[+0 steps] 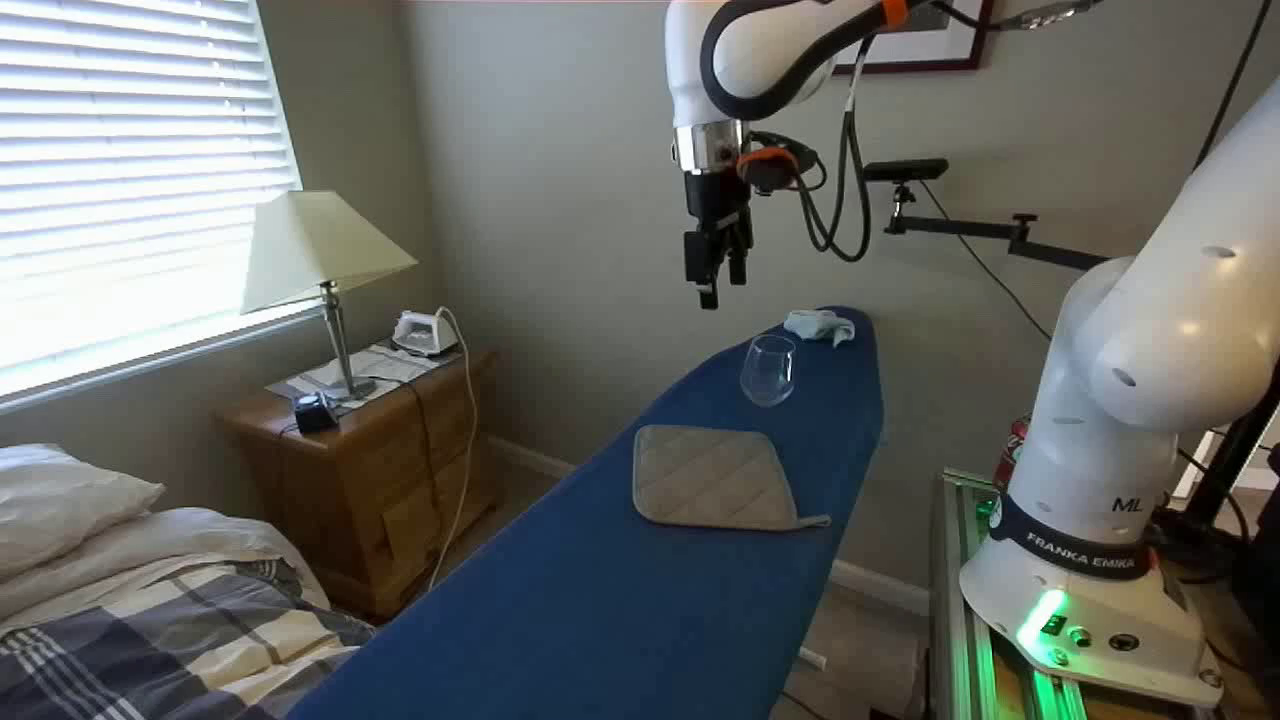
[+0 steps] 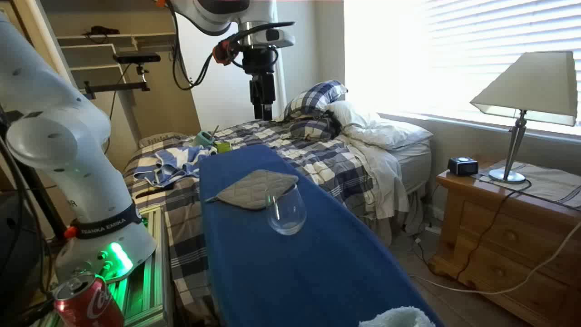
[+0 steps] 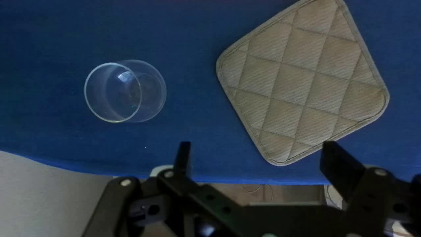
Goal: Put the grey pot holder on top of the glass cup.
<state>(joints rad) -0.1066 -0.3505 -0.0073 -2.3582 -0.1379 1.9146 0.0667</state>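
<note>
Grey pot holder point(image 3: 302, 80): one
Glass cup point(image 3: 126, 91): one
Gripper point(image 3: 256, 144): one
Gripper fingers point(image 3: 342, 171): two
Ironing board point(image 1: 620, 610): one
Lamp point(image 1: 325, 250): one
Iron point(image 1: 424, 334): one
Drink can point(image 2: 88, 302): one

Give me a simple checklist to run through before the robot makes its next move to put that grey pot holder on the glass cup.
1. Tool open: ok; its jaws stand apart, holding nothing.
2. Grey pot holder lying on the blue ironing board: ok.
3. Glass cup upright: ok; its rim faces up in both exterior views.
4. Cup and pot holder apart: ok; the wrist view shows blue board between them.
5. Tool low enough to grasp: not ok; it hangs well above the board.
6. Cup steady enough to bear the pot holder: cannot tell.
</note>
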